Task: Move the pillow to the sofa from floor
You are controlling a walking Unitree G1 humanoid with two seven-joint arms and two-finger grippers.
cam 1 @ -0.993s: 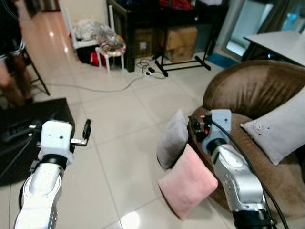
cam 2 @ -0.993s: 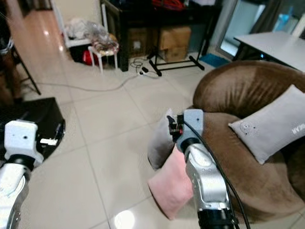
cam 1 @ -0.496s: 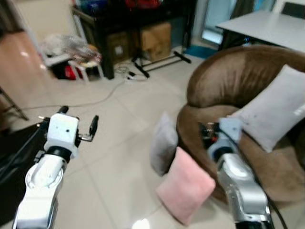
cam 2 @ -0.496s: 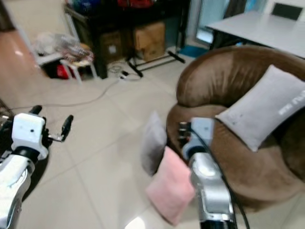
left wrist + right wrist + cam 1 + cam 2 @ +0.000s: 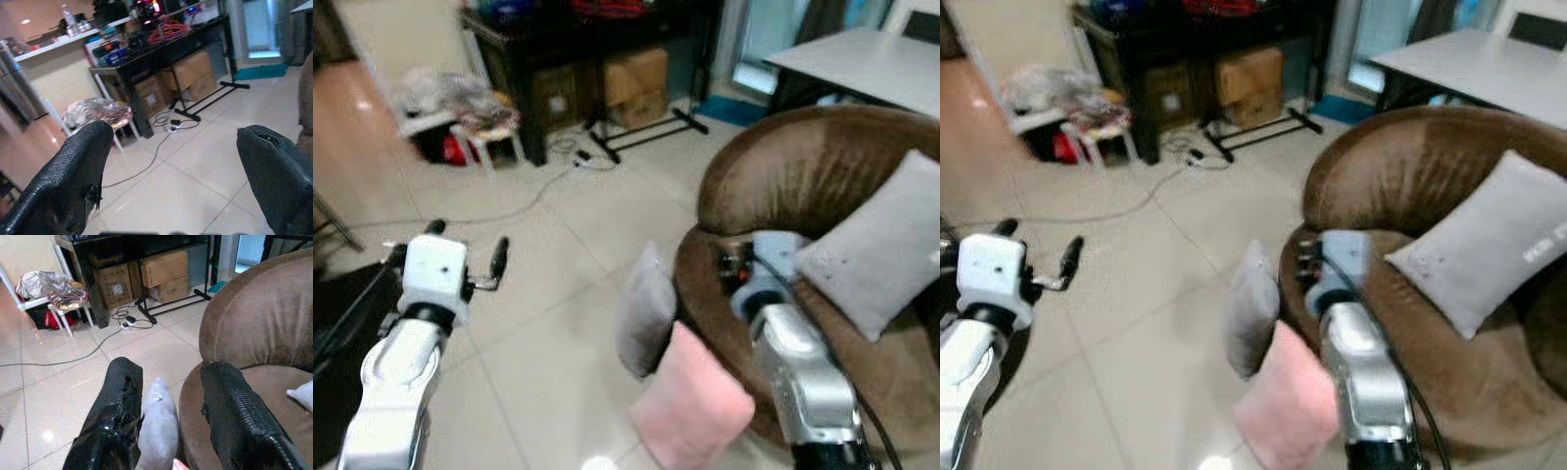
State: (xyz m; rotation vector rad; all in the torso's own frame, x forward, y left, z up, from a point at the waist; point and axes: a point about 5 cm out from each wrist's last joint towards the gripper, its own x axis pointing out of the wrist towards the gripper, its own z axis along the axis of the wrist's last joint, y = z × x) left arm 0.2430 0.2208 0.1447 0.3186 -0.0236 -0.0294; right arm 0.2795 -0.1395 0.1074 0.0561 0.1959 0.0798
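Two pillows rest on the tiled floor against the brown round sofa (image 5: 822,176): a grey one (image 5: 644,310) standing on edge and a pink one (image 5: 690,411) leaning nearer to me. My right gripper (image 5: 168,418) is open above the sofa's front edge, with the grey pillow (image 5: 157,423) showing between its fingers (image 5: 115,411). Raised over bare floor to the left, my left gripper (image 5: 465,257) is open and holds nothing. A larger grey cushion (image 5: 881,255) lies on the sofa seat.
A black table (image 5: 587,39) with cardboard boxes (image 5: 636,78) under it stands at the back. A white stool (image 5: 460,122) piled with clutter and a cable (image 5: 538,186) across the floor lie beyond. A dark object (image 5: 342,323) sits at my left. A pale table (image 5: 862,69) is behind the sofa.
The camera has swung right and then a little back, shifting the scene. My left arm has moved across at about the same height. The pillows lie where they were.
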